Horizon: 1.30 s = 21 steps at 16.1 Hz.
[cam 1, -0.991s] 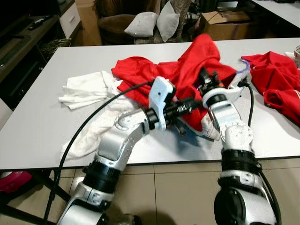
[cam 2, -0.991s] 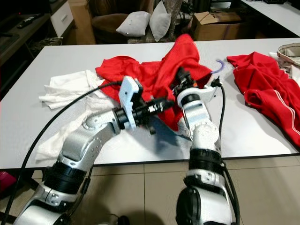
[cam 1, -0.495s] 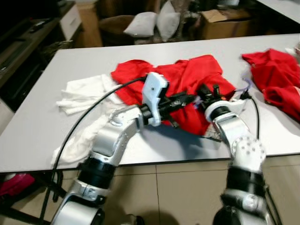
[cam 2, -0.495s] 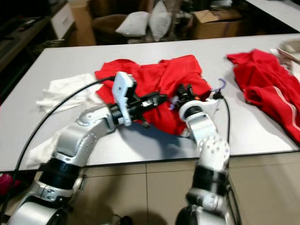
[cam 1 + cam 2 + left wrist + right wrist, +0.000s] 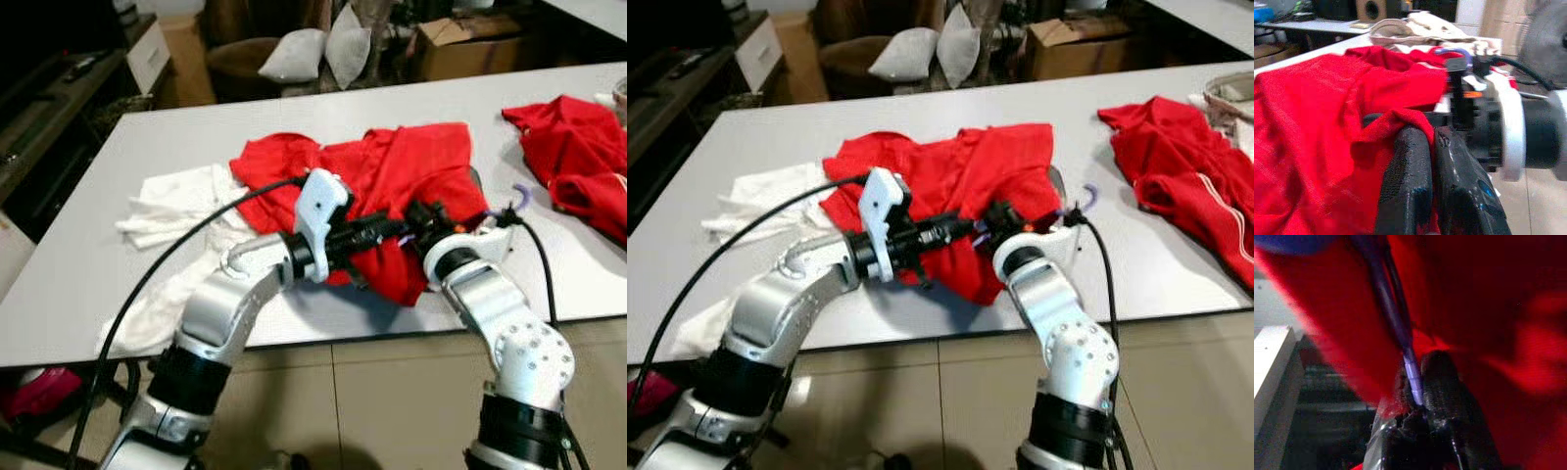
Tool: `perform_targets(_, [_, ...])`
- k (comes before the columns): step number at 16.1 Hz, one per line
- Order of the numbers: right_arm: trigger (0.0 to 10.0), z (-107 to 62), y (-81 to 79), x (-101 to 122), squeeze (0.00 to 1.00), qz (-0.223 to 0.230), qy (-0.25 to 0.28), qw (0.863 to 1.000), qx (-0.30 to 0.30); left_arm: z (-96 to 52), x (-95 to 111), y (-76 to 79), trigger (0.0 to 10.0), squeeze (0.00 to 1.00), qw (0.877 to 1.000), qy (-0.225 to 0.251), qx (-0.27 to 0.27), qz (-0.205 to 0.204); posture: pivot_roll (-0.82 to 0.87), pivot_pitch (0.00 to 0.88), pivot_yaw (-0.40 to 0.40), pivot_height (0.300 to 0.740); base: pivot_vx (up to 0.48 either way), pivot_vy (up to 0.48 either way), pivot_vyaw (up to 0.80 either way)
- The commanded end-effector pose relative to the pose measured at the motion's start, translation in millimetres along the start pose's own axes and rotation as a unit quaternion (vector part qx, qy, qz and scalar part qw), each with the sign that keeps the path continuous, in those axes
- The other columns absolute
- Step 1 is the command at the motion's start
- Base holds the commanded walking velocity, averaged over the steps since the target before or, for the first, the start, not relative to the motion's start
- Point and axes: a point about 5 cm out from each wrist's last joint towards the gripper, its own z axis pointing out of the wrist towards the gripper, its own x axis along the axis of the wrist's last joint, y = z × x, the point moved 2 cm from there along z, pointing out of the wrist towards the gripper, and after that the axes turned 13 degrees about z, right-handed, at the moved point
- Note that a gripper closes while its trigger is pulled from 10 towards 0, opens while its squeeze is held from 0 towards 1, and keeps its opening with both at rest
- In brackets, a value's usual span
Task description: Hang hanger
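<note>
A red shirt (image 5: 392, 171) lies spread on the white table (image 5: 549, 78), and its near hem is bunched between my two grippers close to the front edge. My left gripper (image 5: 395, 233) is shut on a fold of the red shirt (image 5: 1327, 122), pinched between its black fingers (image 5: 1410, 161). My right gripper (image 5: 419, 217) meets it from the right, shut on a thin purple hanger (image 5: 1388, 298) that runs inside the cloth. The hanger's purple hook (image 5: 522, 196) sticks out of the shirt beside my right wrist. Most of the hanger is hidden under the fabric.
A crumpled white cloth (image 5: 181, 191) lies on the table's left side. A second red garment (image 5: 578, 147) is heaped at the right. Behind the table are pillows (image 5: 323, 49) and a cardboard box (image 5: 470, 44). Tiled floor lies below the front edge.
The shirt, raised in a peak a second ago, has dropped and lies flatter. The right gripper has come down and toward the table's front edge, with both still holding. The camera has shifted slightly.
</note>
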Motion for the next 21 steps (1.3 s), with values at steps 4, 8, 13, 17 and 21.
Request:
perform_targets(4, [10.0,-3.4,1.4,-18.7,0.00,-0.009,-0.048,0.999,0.008,-9.5,-11.3,-1.9,10.0,0.00,0.997,-0.072,-0.011,0.022,-0.10,0.000,0.147,0.740,0.000,0.000,0.00])
perform_targets(8, [10.0,-4.8,3.7,-10.7,0.00,-0.020,-0.049,0.999,0.013,-29.4,-3.9,-36.5,10.0,1.00,0.996,-0.080,0.046,0.006,-0.10,0.000,0.134,0.740,0.000,0.000,0.00])
perform_targets(13, [10.0,-5.8,-2.2,-1.8,0.00,-0.028,-0.047,0.998,0.030,-66.6,-19.5,-81.2,10.0,1.00,0.981,-0.146,0.127,0.020,-0.10,0.000,0.123,0.740,0.000,0.000,0.00])
perform_targets(17, [10.0,-5.0,-8.8,0.1,0.00,-0.032,-0.058,0.997,0.045,-74.5,-24.7,-81.1,10.0,0.00,0.986,-0.127,0.107,-0.001,-0.10,0.000,0.123,0.740,0.000,0.000,0.00])
perform_targets(21, [10.0,-5.1,-16.5,12.1,0.00,-0.043,-0.046,0.996,0.058,-95.5,-27.6,-97.2,10.0,0.95,0.971,-0.136,0.196,0.023,-0.09,0.000,0.125,0.740,0.000,0.000,0.00])
